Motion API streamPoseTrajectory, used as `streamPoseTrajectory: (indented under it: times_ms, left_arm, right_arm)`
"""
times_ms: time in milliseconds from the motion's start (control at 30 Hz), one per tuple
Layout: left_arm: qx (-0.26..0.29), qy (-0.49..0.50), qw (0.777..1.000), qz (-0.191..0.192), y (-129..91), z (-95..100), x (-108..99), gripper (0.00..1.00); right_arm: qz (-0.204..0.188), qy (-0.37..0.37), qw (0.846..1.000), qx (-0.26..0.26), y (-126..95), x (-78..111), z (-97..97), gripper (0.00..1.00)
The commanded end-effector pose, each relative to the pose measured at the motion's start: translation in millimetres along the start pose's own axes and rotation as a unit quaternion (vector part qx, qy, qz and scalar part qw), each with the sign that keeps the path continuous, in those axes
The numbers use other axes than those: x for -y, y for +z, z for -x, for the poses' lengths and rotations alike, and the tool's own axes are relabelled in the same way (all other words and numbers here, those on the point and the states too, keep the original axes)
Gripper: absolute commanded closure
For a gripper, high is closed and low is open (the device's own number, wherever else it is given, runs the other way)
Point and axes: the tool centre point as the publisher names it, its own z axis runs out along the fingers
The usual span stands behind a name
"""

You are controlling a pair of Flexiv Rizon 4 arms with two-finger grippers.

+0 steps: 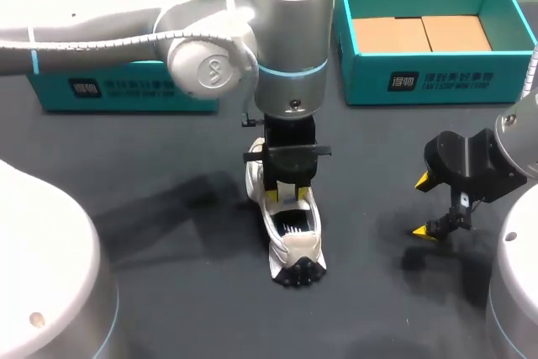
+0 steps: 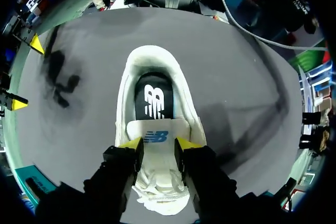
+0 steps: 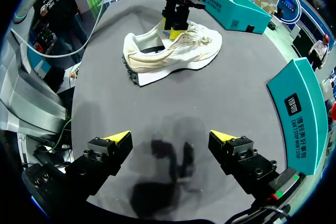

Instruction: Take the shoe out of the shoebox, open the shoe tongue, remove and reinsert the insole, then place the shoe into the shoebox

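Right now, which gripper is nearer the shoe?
Left. The left gripper is directly over the shoe, shut on its tongue. The right gripper is open, off to the shoe's side, touching nothing.

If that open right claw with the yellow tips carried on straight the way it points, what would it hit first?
The right gripper would probably meet the bare table first, short of the white shoe. It seems tilted downward, though depth is hard to judge.
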Motion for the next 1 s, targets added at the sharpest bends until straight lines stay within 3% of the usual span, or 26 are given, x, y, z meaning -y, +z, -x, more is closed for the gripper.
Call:
streamPoseTrajectory:
  times_ms: [33, 133, 400, 533, 900, 1000]
  left_arm:
    - [0.013, -0.004, 1.0, 0.013, -20, -12.3, 3, 0.61]
    - [0.014, -0.004, 1.0, 0.014, -18, -10.9, 6, 0.61]
    - [-0.016, -0.015, 1.0, -0.008, 26, 0.0, 17, 0.58]
    - [-0.023, -0.021, 0.999, -0.017, 33, 0.1, 18, 0.56]
    - [0.045, -0.026, 0.998, 0.025, -35, -24.1, 42, 0.49]
    - [0.053, -0.041, 0.997, 0.029, -48, -30.8, 48, 0.38]
  right_arm:
    - [0.0, 0.0, 1.0, 0.001, 0, 0.2, -1.7, 0.0]
    - [0.0, 0.0, 1.0, 0.001, 0, 0.2, -1.7, 0.0]
    - [0.0, 0.0, 1.0, 0.001, 0, 0.2, -1.7, 0.0]
    - [0.0, 0.0, 1.0, 0.001, 0, 0.2, -1.7, 0.0]
    - [0.0, 0.0, 1.0, 0.001, 0, 0.2, -1.7, 0.0]
    - [0.0, 0.0, 1.0, 0.001, 0, 0.2, -1.7, 0.0]
